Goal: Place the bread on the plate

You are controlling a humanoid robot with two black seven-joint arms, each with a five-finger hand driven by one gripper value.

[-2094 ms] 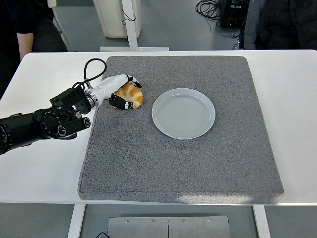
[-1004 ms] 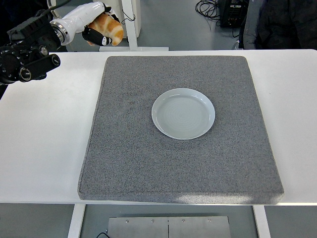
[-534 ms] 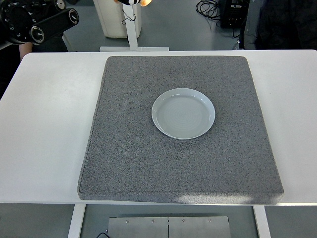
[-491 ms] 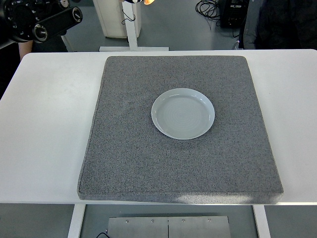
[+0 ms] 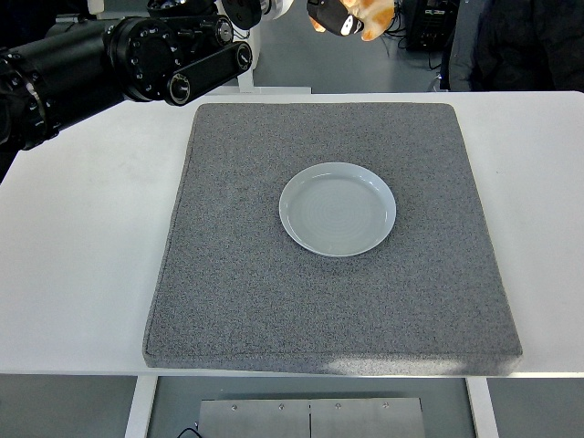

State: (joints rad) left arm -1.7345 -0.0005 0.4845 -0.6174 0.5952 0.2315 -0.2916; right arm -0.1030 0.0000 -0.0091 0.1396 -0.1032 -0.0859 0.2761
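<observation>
A pale grey round plate (image 5: pixel 338 209) sits empty near the middle of the grey mat (image 5: pixel 228 274). My left arm (image 5: pixel 137 59) reaches in from the upper left, raised high above the table. Its hand (image 5: pixel 345 16) is at the top edge of the picture, shut on an orange-brown piece of bread (image 5: pixel 372 14). The hand and bread are partly cut off by the picture's top. They are held above the mat's far edge, beyond the plate. My right arm is out of view.
The grey mat lies on a white table (image 5: pixel 82 255). A person in dark clothes (image 5: pixel 529 46) stands beyond the table's far right. A white stand (image 5: pixel 239 64) and cables are on the floor behind the table.
My left hand lifted the bread off the mat's far left part, rose out of the top of the picture, and has now swung right to above the mat's far edge.
</observation>
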